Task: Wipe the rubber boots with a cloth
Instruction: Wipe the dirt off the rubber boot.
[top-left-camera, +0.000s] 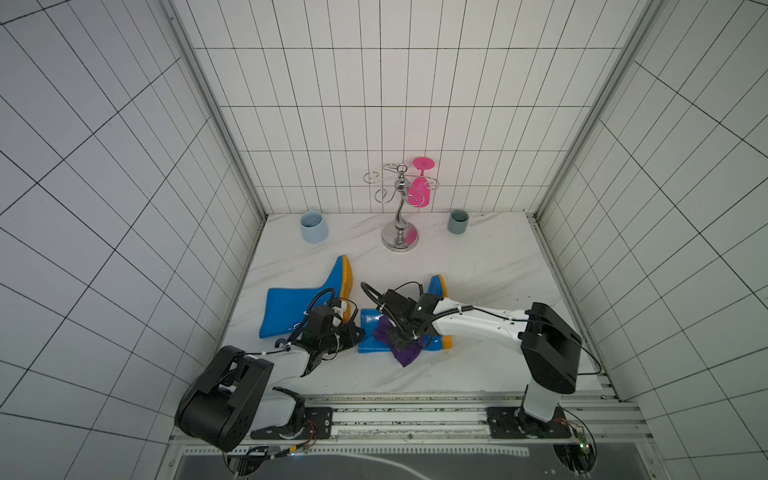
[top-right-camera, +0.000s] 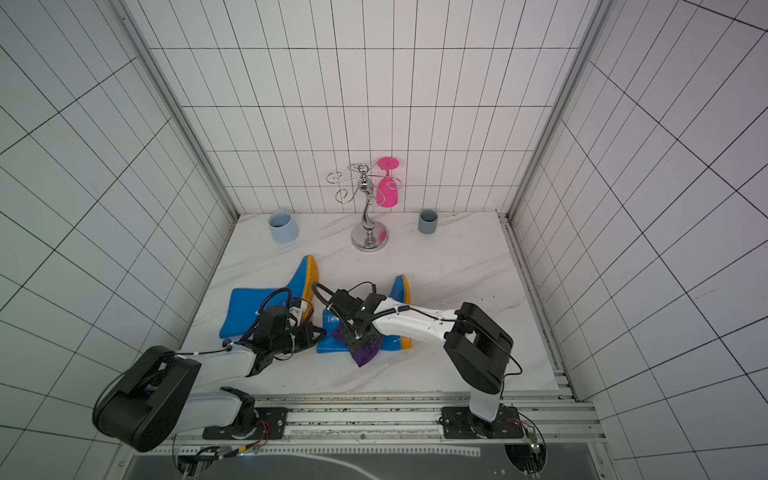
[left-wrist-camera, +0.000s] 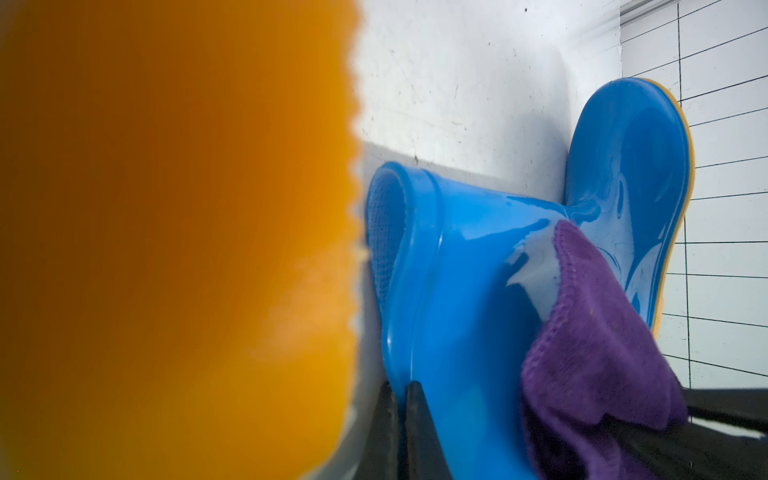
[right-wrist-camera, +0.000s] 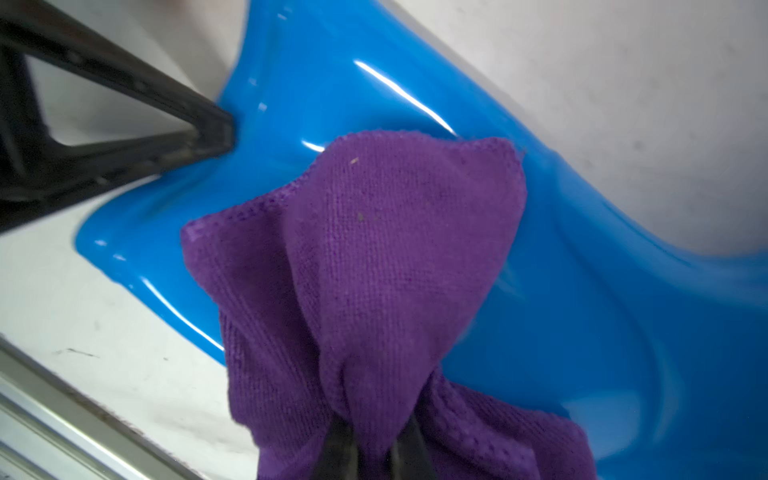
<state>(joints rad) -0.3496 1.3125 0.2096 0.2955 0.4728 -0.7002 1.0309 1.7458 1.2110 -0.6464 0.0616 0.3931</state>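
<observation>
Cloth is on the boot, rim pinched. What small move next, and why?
Probably drag the cloth along the shaft of the boot toward the foot. The right gripper is shut on the cloth, which lies on the glossy shaft. The left gripper pinches the rim, so the boot looks steadied, and the foot is uncovered.

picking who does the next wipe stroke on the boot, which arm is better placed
Right. The right gripper is shut on the cloth, which lies on the boot. The left gripper holds no cloth; it pinches that boot's rim, likely steadying it.
</observation>
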